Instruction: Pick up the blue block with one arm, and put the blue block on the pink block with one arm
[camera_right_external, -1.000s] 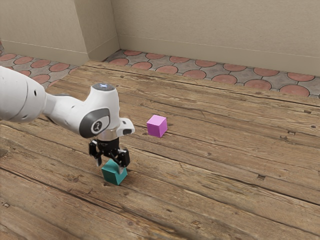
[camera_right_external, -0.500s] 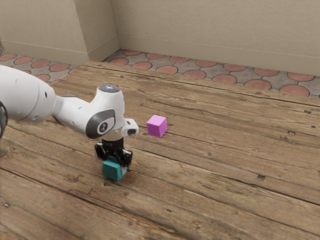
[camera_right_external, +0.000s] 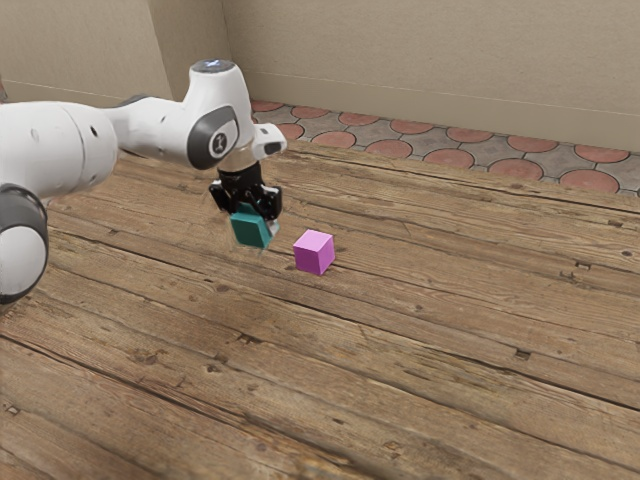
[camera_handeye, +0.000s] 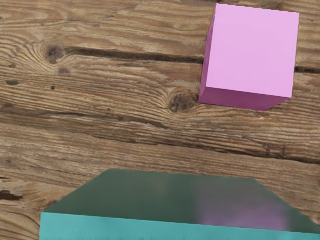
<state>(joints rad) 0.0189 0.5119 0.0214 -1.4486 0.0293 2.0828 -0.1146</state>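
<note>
My gripper (camera_right_external: 246, 214) is shut on the teal-blue block (camera_right_external: 250, 230), which hangs in the air above the wooden table. The pink block (camera_right_external: 314, 251) rests on the planks a short way toward the exterior view's right of the held block and lower. In the wrist view the teal-blue block (camera_handeye: 175, 210) sits large just under my hand, with the pink block (camera_handeye: 250, 55) on the boards beyond it and off to one side.
The wooden plank table (camera_right_external: 420, 330) stretches wide around both blocks. Behind it lie a tiled floor (camera_right_external: 470, 155) and beige walls (camera_right_external: 430, 50). My white arm (camera_right_external: 90, 140) reaches in from the exterior view's left.
The gripper has lifted the teal-blue block off the planks and carried it up and toward the exterior view's right, closer to the pink block.
</note>
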